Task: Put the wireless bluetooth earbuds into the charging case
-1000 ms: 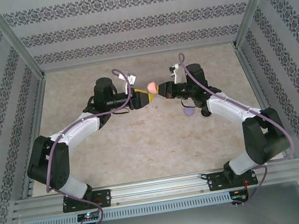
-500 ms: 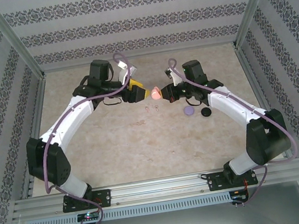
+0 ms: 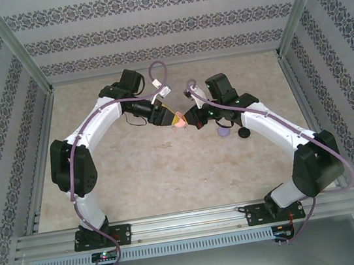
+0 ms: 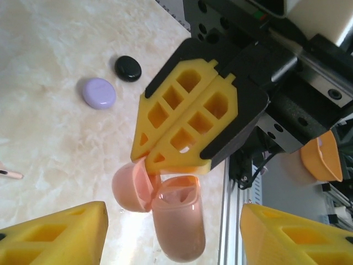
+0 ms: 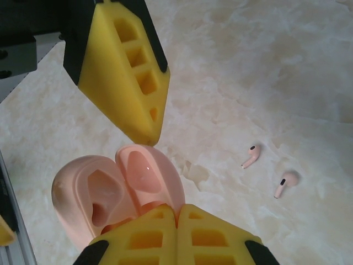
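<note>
Case [image 5: 148, 175], lid ajar, pinched by right hand [image 5: 177, 214]; left hand [image 3: 172, 118] gapes wide near it

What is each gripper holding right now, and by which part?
Right gripper pinches the open pink case where lid and body join. Left gripper fingers stand apart, holding nothing.

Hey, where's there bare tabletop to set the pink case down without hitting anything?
The widest bare patch is the near-middle table, bordered by the left arm, right arm and front rail. The far strip along the back wall is free. Crowded: around the pink case, where two pink earbuds lie, and just right, by the purple disc and black disc.
</note>
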Available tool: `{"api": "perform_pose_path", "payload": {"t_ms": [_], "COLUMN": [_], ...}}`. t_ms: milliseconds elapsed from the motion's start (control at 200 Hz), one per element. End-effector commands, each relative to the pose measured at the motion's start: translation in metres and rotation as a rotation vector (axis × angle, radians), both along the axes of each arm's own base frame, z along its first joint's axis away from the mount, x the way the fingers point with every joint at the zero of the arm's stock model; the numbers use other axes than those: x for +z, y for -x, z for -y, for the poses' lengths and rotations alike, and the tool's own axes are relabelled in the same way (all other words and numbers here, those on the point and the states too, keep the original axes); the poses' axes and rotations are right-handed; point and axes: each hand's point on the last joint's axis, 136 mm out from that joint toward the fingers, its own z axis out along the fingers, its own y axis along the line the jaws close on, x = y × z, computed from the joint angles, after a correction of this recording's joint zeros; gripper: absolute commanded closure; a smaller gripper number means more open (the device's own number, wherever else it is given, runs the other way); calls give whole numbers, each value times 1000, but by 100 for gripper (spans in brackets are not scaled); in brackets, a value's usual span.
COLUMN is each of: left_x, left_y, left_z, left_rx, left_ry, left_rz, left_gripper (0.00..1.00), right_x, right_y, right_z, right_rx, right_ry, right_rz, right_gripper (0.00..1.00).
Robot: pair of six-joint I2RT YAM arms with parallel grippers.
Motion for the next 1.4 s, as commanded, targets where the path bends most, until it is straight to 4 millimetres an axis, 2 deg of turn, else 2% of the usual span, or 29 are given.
{"api": "perform_pose_path", "payload": {"t_ms": [0,744,1144,1319,1399], "left_x": [9,-7,-10,-11,-11], "left_y": [9,2,-3,-5,-7], "left_z": [0,6,10,11,11], "left_rx": [-52,-40,-28,-18,-1], "left_ry": [49,83,86,92,93], "left_rz": [-25,-62,-57,-54,-38], "left_gripper": [37,51,70,84,90], "right_x": [17,19,17,20,25], "right_y": [-1,-7,-8,-8,-11], "right_z": [-3,-18,-20,-19,-14], "right_rx": [17,31,29,14,-21], "right_ry": [-3,-38,-41,-44,-45], "right_rz": [53,43,39,42,48], "right_gripper": [100,100,100,100,85]}}
